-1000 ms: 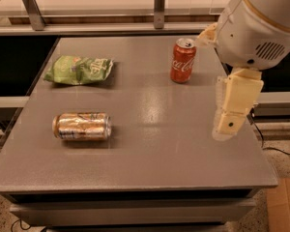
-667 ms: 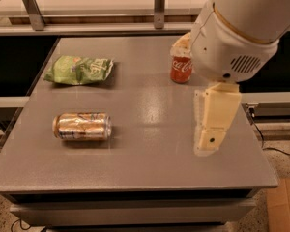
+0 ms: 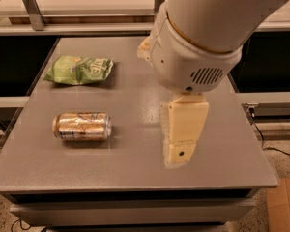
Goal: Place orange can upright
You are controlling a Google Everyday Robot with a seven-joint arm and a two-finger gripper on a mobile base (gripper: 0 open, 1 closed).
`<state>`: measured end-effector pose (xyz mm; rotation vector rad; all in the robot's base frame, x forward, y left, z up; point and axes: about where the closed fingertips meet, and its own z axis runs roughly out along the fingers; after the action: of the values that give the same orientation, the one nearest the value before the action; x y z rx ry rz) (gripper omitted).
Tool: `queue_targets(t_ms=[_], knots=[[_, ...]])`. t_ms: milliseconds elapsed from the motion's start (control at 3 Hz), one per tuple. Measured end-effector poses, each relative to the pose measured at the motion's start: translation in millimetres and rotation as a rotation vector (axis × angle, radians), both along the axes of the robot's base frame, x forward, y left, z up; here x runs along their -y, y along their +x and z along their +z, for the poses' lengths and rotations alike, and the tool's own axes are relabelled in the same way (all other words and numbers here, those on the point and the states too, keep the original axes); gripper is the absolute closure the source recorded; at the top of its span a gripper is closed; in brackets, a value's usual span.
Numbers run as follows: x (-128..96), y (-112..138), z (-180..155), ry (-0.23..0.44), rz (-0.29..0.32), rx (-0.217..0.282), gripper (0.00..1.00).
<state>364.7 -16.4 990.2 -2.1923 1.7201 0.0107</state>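
Orange can (image 3: 81, 126): one item, shiny orange-gold and silver with a pale mottled label, lying on its side on the grey table (image 3: 135, 178), not upright. Position: well apart from the claw, off to its left as the camera sees it, at roughly the same depth on the tabletop or slightly farther back. Long axis: runs left to right across the view, so that one end faces toward the claw and the rounded side faces up; which end is the top is not legible. Claw, i.e. the gripper (image 3: 179, 156): one item, cream-coloured, hanging downward from the large white arm housing (image 3: 198, 37) over the right-centre of the table, touching nothing and holding nothing; whether it is open or closed cannot be told, as it shows only as a single slab seen from the side. Green snack bag (image 3: 79, 70): one item, flat, beyond the can and farther left and back from the claw, apart from both. Cardboard (image 3: 286, 206): on the floor, right of and below the claw. Assessment: the task is not yet begun at the can; the only arm needs to travel leftward across bare tabletop, then take the can across its rounded body, crosswise to that left-right axis, before tipping it onto an end.
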Motion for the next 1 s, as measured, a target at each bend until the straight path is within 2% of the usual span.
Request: queue_targets(t_ms=[1000], knots=[[-1.0, 0.1, 0.1, 0.0, 0.0, 0.001, 0.0]])
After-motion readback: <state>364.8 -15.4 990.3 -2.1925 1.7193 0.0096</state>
